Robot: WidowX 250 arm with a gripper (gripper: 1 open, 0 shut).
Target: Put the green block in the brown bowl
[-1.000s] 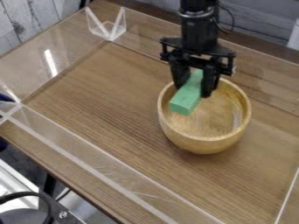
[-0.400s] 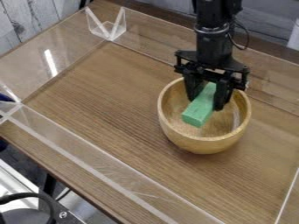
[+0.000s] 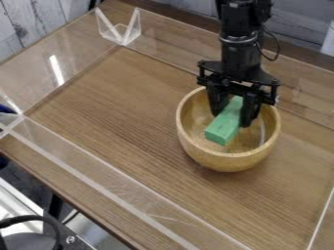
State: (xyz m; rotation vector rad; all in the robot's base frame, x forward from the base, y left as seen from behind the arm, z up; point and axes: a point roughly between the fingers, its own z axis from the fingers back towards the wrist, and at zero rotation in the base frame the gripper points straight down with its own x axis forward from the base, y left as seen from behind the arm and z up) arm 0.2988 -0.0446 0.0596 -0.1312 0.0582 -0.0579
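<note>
Camera view: gripper pinches the green block's upper end, right of frame centre. Block hangs tilted, long axis toward lower left, low end inside the brown bowl, directly below.

From my remote station I count one green block, one brown bowl, one gripper with two fingers, one wooden tabletop, and one clear low wall bordering it.

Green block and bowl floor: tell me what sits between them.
Nothing shows there. In the camera view the green block hangs in the gripper, its lower end down inside the brown bowl; contact with the floor cannot be told.
</note>
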